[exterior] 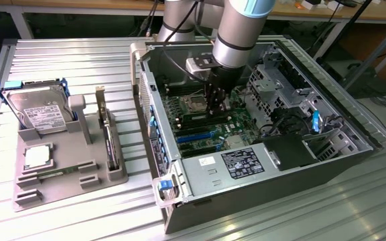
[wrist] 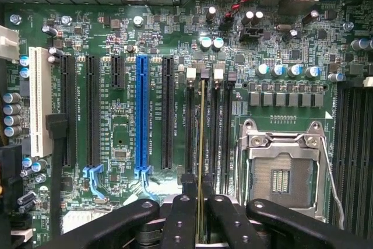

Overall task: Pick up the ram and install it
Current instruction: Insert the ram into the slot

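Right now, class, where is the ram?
The ram is inside the open computer case, held edge-on in the gripper, over the memory slots between the blue expansion slot and the processor socket.

The ram [wrist: 201, 138] is a thin stick, seen from its edge. It stands on its long side, in line with the black slots [wrist: 215, 126], held by the gripper [wrist: 201, 203].

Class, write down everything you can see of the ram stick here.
The ram shows edge-on: a thin, straight, yellowish-green strip standing on its long edge. The gripper clamps it from both sides. It lies in line with the black memory slots on the green motherboard, beside the processor socket. Whether it is seated cannot be told.
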